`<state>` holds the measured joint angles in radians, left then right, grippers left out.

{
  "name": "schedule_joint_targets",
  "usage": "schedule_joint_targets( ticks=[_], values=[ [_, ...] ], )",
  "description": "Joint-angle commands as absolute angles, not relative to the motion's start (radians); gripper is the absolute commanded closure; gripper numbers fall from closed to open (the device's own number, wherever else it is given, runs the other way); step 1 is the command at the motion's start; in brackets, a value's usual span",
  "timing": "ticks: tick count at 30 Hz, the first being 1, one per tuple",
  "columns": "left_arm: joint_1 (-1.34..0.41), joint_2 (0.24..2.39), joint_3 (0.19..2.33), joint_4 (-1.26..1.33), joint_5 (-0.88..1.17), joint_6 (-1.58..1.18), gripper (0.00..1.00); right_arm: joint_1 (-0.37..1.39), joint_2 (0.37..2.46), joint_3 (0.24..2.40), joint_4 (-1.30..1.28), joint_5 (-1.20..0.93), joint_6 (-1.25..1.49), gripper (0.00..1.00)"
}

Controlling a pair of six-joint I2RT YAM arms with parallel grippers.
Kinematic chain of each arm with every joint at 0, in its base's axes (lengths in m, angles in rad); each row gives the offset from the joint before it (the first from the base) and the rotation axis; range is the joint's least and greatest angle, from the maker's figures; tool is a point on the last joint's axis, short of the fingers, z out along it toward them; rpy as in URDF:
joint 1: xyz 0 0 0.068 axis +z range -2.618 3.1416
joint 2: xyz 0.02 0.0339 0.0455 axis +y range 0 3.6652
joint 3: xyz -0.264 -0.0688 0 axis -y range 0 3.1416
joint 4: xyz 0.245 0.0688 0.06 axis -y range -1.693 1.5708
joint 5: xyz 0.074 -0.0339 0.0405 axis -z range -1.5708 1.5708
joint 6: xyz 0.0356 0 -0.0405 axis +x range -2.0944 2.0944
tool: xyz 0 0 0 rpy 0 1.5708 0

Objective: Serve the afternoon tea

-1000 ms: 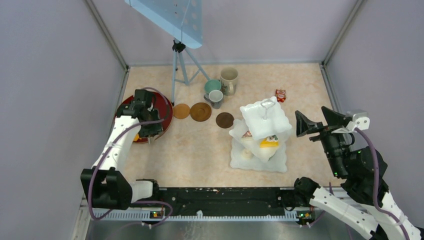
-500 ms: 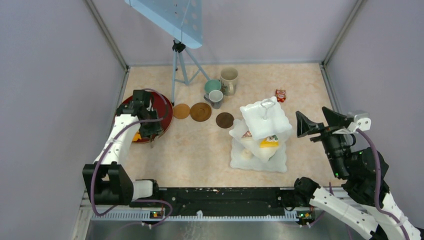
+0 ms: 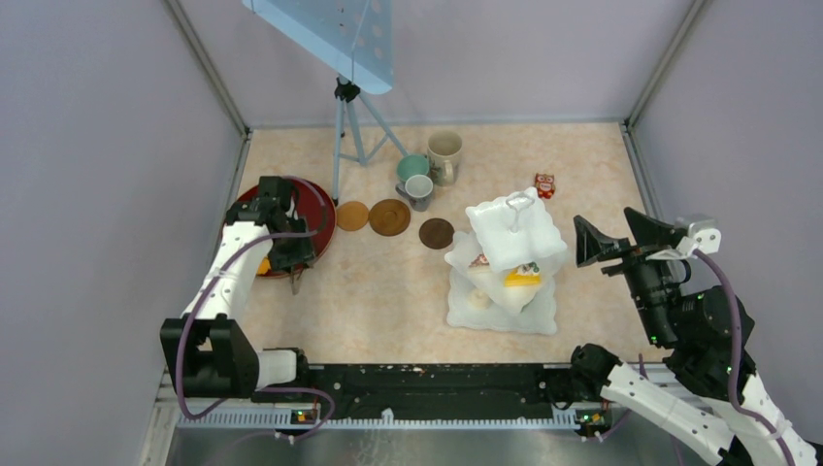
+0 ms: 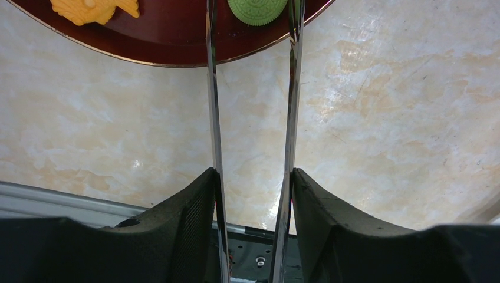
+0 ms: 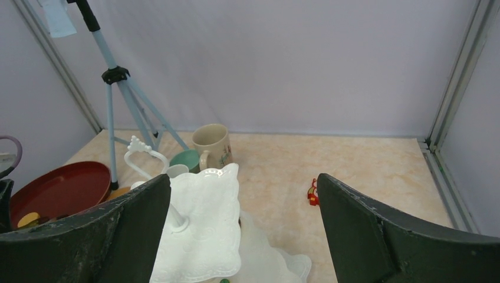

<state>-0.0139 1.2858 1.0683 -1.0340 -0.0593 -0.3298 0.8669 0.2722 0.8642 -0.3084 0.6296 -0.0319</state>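
Note:
My left gripper (image 3: 289, 254) is over the near edge of the dark-red tray (image 3: 318, 209), shut on the metal tongs (image 4: 213, 118). The tong tips reach over the tray rim (image 4: 177, 53) on either side of a green toy cookie (image 4: 257, 9). A yellow cookie (image 4: 94, 7) lies further left. The white three-tier stand (image 3: 514, 233) holds small cakes (image 3: 522, 276) on its middle tier. The beige mug (image 3: 444, 153), teal mug (image 3: 411, 167) and grey mug (image 3: 419, 189) stand at the back. Three brown coasters (image 3: 389, 216) lie nearby. My right gripper (image 3: 609, 243) is open and empty, right of the stand.
A blue tripod (image 3: 345, 126) stands at the back left, beside the tray. A small red toy (image 3: 544, 184) lies behind the stand; it also shows in the right wrist view (image 5: 313, 193). Grey walls close in three sides.
My left arm has shifted slightly at the tray's near edge, still holding the tongs. The right arm has not moved.

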Motion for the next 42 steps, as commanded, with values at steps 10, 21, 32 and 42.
schedule_joint_targets(
  ticks=[10,21,32,42],
  values=[
    [-0.008,1.322,1.097,-1.054,-0.008,-0.334,0.53,0.876,0.264,0.851,-0.291,0.618,-0.017,0.08],
    [-0.008,1.296,1.136,-1.022,-0.032,-0.333,0.67,0.877,0.27,0.85,-0.287,0.616,-0.02,0.08],
    [-0.008,1.279,1.224,-1.022,-0.056,-0.319,0.73,0.876,0.274,0.865,-0.298,0.622,-0.018,0.08],
    [-0.013,1.257,1.338,-1.048,0.052,-0.295,0.77,0.877,0.286,0.868,-0.268,0.627,-0.026,0.06]
  ],
)
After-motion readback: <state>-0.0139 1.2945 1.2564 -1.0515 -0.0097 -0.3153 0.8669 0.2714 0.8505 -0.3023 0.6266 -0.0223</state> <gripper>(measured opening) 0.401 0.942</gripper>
